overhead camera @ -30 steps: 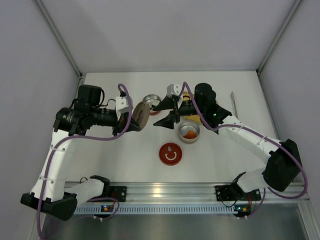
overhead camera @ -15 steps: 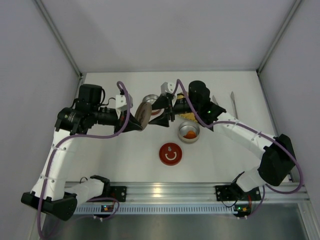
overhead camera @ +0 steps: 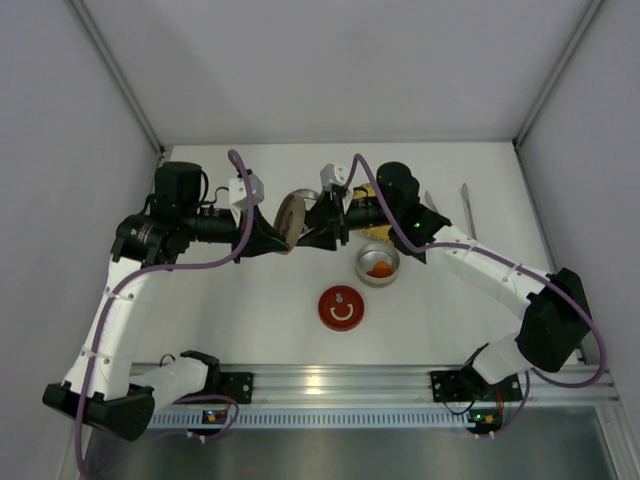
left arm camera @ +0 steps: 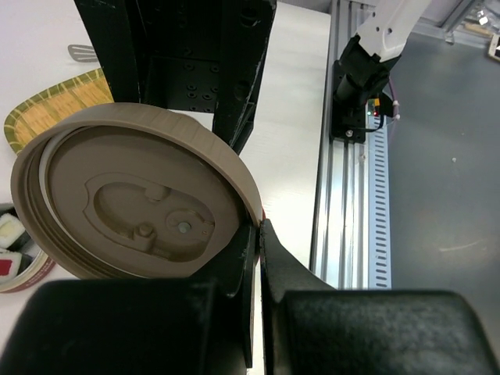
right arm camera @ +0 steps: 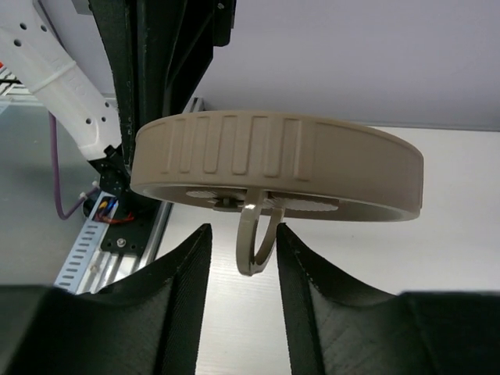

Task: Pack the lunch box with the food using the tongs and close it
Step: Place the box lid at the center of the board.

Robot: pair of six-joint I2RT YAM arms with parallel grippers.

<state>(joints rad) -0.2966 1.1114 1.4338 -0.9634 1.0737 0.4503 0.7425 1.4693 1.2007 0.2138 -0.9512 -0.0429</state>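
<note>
My left gripper (overhead camera: 278,238) is shut on the rim of a tan round lid (overhead camera: 291,220), which it holds on edge above the table. In the left wrist view the lid's underside (left arm camera: 141,203) fills the left part of the frame, with the jaws (left arm camera: 259,226) pinched on its rim. My right gripper (overhead camera: 324,222) faces the lid's top. In the right wrist view its open fingers (right arm camera: 243,228) stand either side of the lid's ring handle (right arm camera: 256,238). A round tin (overhead camera: 378,265) holds orange-red food. Another tin with white food (left arm camera: 11,246) shows below the lid. The silvery tongs (overhead camera: 465,205) lie at the far right.
A red lid with a smiley face (overhead camera: 341,307) lies near the front middle. A yellow woven tray (left arm camera: 47,117) sits under the right arm. The aluminium rail (overhead camera: 330,380) runs along the near edge, and white walls enclose the table.
My right gripper has moved left to the lid and its jaws have narrowed round the ring handle. The left gripper has shifted the lid slightly up and right.
</note>
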